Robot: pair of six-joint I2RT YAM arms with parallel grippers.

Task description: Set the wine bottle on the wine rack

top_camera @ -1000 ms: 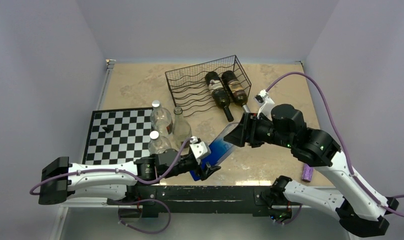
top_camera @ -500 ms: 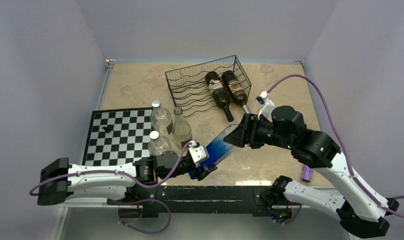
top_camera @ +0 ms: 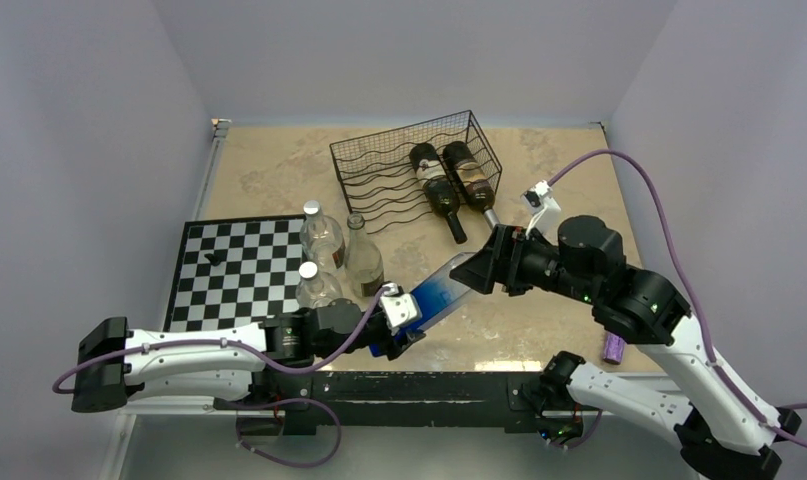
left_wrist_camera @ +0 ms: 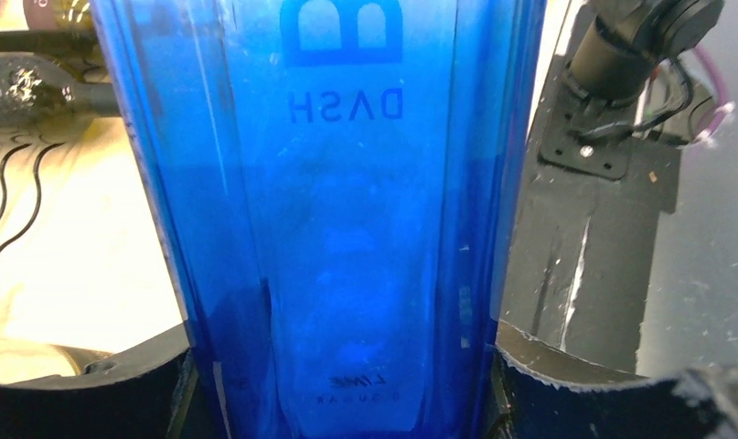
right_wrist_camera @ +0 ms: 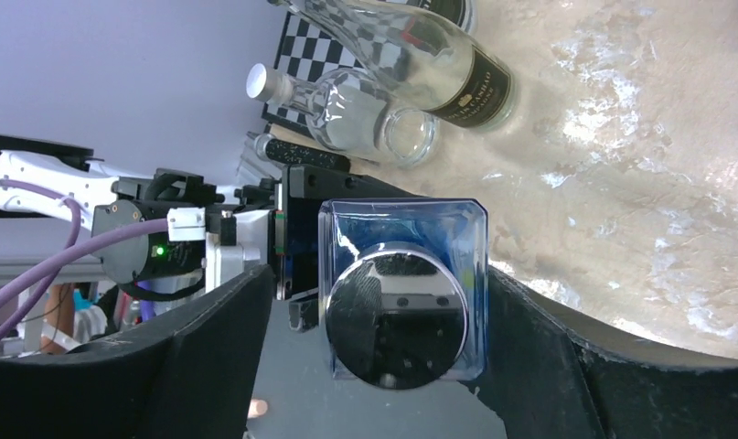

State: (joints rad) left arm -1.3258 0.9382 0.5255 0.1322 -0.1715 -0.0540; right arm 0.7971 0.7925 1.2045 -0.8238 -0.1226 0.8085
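Observation:
The wine bottle [top_camera: 437,292] is a square blue glass one with a silver cap, held tilted above the table's near middle. My left gripper [top_camera: 399,326] is shut on its lower end; in the left wrist view the blue bottle [left_wrist_camera: 347,229] fills the space between both fingers of that gripper [left_wrist_camera: 342,389]. My right gripper [top_camera: 481,270] stands open around the cap end. In the right wrist view the bottle [right_wrist_camera: 401,293] sits between the spread fingers of the right gripper [right_wrist_camera: 379,283], with a gap on the left side. The black wire wine rack [top_camera: 379,175] stands at the back.
Two dark bottles [top_camera: 434,185] [top_camera: 471,172] lie in the rack's right side. Three clear bottles [top_camera: 322,235] [top_camera: 362,260] [top_camera: 317,285] stand by the chessboard [top_camera: 229,275], close to the left arm. A purple object [top_camera: 614,346] lies near the front right edge.
My left gripper has closed on the blue bottle's lower end. The right gripper's jaws have spread off the cap end, and the right arm has shifted slightly right.

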